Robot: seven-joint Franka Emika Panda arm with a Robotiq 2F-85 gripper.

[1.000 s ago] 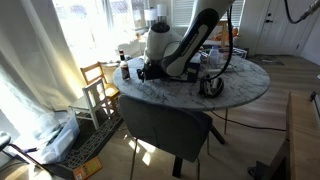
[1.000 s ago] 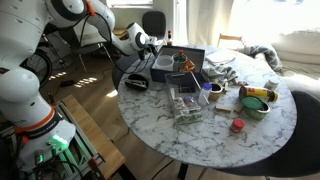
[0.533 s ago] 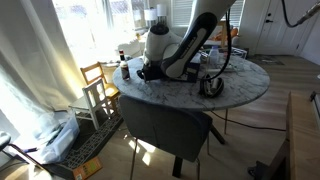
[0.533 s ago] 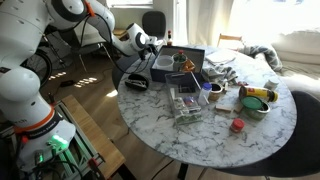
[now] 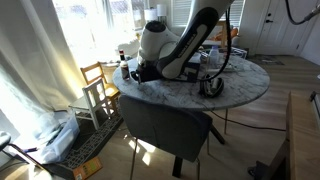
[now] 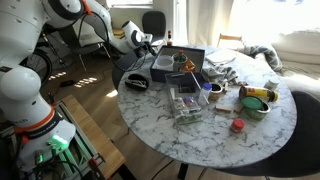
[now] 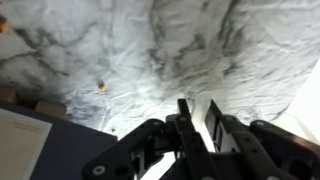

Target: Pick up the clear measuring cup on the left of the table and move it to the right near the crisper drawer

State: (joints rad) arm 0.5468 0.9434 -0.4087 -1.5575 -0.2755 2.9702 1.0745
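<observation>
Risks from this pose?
1. The wrist view shows a pale, see-through thing between the fingertips. The grasp most likely holds something.
2. In an exterior view the gripper hangs close to the dark box and a bottle. A sideways sweep could knock either.

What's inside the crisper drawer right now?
In an exterior view the crisper drawer holds several small items, one greenish. They are too small to identify, and its near wall covers the bottom.
</observation>
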